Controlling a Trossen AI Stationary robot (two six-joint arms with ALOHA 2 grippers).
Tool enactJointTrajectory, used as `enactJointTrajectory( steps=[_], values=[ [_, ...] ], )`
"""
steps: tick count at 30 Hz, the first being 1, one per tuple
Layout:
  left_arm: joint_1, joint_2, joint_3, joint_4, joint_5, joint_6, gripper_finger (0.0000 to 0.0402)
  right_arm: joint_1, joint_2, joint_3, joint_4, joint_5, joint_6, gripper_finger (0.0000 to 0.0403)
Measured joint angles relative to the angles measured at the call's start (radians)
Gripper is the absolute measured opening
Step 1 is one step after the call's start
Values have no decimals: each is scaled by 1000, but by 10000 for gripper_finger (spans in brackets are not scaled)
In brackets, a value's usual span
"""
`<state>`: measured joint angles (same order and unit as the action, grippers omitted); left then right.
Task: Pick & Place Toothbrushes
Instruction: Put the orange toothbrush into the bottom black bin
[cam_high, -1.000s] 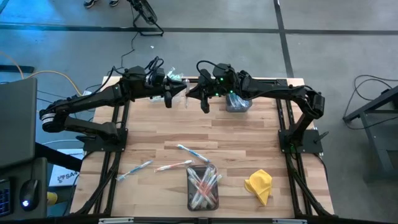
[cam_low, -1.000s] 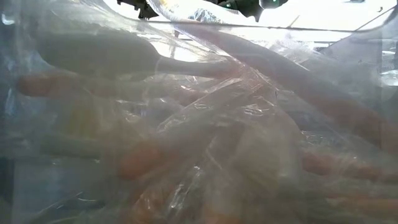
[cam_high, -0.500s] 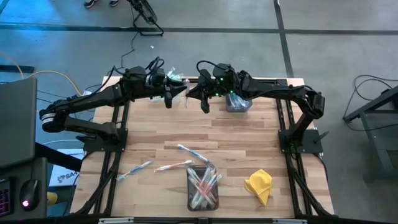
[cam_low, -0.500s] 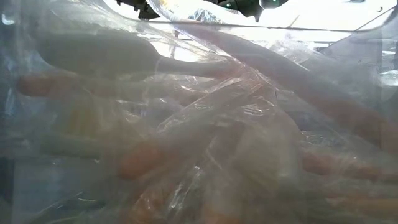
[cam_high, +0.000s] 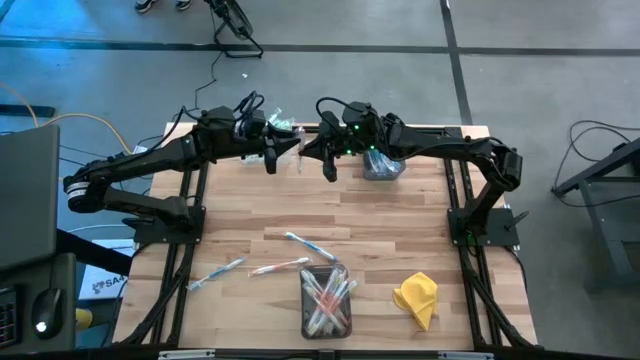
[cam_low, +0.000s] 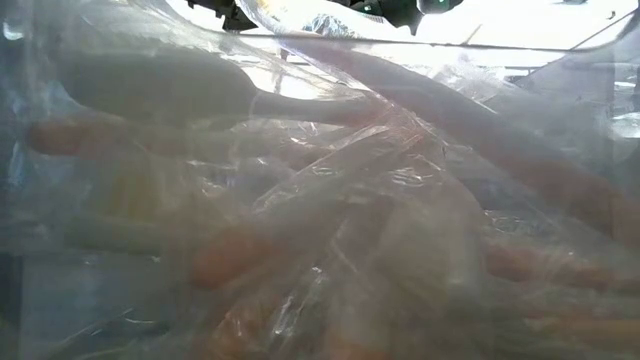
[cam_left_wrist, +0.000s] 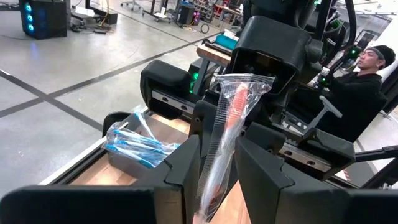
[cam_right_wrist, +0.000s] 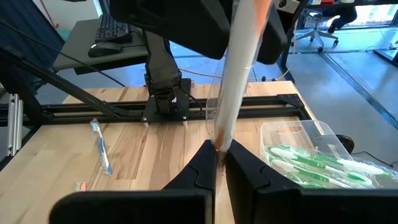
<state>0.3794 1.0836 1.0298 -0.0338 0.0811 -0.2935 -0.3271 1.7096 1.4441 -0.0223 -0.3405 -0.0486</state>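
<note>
Up at the table's far edge, I had the right gripper (cam_high: 331, 168) clenched on one wrapped toothbrush (cam_left_wrist: 225, 134) and the left gripper part open around it, probably handing it across for binning.

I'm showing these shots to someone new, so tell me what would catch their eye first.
The two arms meet at the table's far edge, the left pincer part open and the right pincer gripping one wrapped toothbrush with an orange-red accent between them. Nearer the front, a clear bin of toothbrushes stands beside a yellow cloth, with loose toothbrushes lying to its left.
</note>
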Motion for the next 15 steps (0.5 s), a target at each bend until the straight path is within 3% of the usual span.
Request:
enactJointTrajectory(
  steps=[6,15],
  values=[
    [0,-2,0,-15,-5,34,100,0,0,0,-2,1,0,9],
    [0,-107,-1,-197,-79,114,100,0,0,0,-7,27,1,9]
  ],
)
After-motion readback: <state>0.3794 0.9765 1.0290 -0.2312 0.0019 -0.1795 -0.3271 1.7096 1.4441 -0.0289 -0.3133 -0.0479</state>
